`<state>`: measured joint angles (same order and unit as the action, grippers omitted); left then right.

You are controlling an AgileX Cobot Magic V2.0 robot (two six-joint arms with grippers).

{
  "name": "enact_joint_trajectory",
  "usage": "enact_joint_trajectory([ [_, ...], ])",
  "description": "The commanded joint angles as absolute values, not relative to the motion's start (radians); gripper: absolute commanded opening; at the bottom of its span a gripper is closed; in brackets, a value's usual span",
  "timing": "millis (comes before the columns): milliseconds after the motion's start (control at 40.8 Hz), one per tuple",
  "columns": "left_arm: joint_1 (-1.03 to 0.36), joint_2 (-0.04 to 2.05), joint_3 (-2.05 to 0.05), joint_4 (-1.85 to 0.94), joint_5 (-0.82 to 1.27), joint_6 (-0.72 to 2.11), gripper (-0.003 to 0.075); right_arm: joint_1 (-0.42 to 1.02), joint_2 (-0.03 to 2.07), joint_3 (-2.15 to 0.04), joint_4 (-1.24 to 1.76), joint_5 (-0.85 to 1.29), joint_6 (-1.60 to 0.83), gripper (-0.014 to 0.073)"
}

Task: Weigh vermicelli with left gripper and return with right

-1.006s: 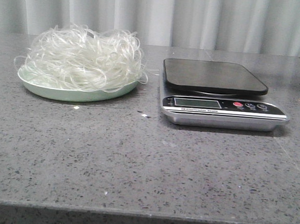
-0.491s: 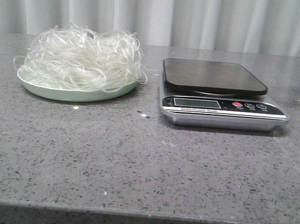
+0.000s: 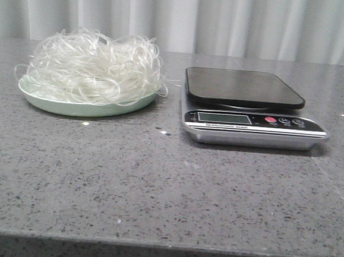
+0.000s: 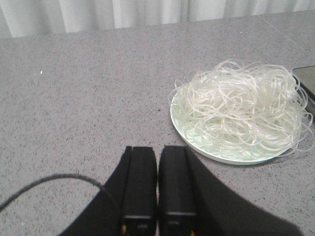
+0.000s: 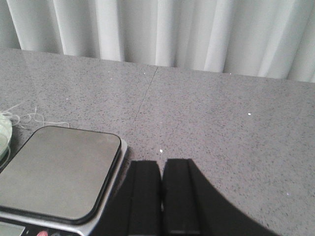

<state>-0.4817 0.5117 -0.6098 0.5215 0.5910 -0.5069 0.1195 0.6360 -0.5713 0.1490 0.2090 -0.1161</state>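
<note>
The vermicelli is a big loose tangle of translucent whitish strands heaped on a pale green plate at the table's left. It also shows in the left wrist view. A kitchen scale with a bare dark platform stands to its right. Neither arm shows in the front view. My left gripper is shut and empty beside the plate. My right gripper is shut and empty beside the scale.
Small white crumbs lie on the grey speckled table between plate and scale. A white curtain hangs behind the table. The table's front edge runs across the front view. A thin cable curves beside my left fingers.
The plate and the scale sit a few pixels further left in the front view than before; the dark shadow at the table's right edge is gone.
</note>
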Motion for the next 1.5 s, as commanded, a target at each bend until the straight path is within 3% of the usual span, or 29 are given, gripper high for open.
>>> enact_joint_trajectory([
  [0,-0.483,0.513,-0.639,0.545,0.501,-0.456,0.0137,0.115,0.535,-0.531,0.144,0.120,-0.115,0.0150],
  [344,-0.483,0.513,-0.639,0.550,0.497,-0.443,0.0137,0.115,0.344,-0.389,0.144,0.125,-0.115,0.0150],
  [1178,-0.483,0.513,-0.617,0.548,0.495,-0.443,0.0137,0.115,0.343,-0.388,0.144,0.128,-0.115,0.0150],
  [1472,-0.391,0.513,-0.589,0.259,0.465,-0.163,0.0137,0.115,0.343,-0.388,0.144,0.128,-0.115,0.0150],
])
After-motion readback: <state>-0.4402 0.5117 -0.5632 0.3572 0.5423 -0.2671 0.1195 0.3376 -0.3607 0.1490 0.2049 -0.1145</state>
